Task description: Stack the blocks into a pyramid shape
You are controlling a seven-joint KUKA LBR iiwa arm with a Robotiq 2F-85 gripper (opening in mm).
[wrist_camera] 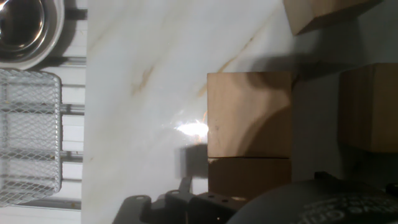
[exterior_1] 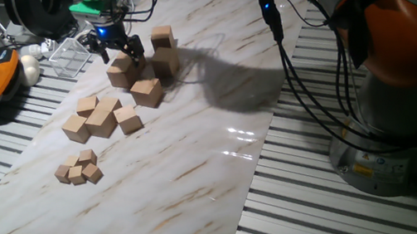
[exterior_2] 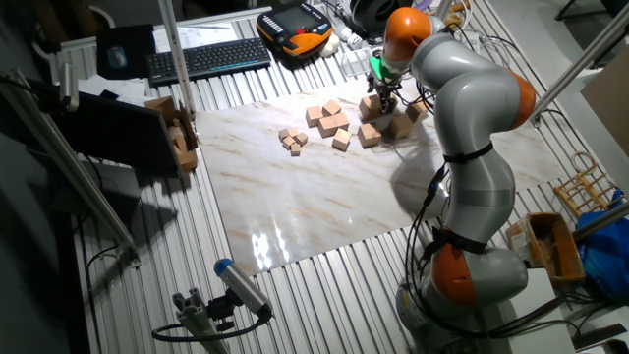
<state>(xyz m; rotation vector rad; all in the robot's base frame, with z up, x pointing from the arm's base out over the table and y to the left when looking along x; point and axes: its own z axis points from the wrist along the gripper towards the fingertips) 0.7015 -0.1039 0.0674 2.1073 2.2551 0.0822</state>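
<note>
Hand view shows a block point(wrist_camera: 249, 115) directly below the end effector point(exterior_1: 115, 46), which is fully open, among the other blocks point(exterior_1: 152, 67) at the worktop's point(exterior_1: 199, 160) far end, so an off-centre descent could knock neighbours apart.

Plain light-tan wooden blocks point(exterior_1: 143, 67), smooth and unmarked, clustered at marble slab's far end, none perched atop another point(exterior_1: 165, 60).
</note>
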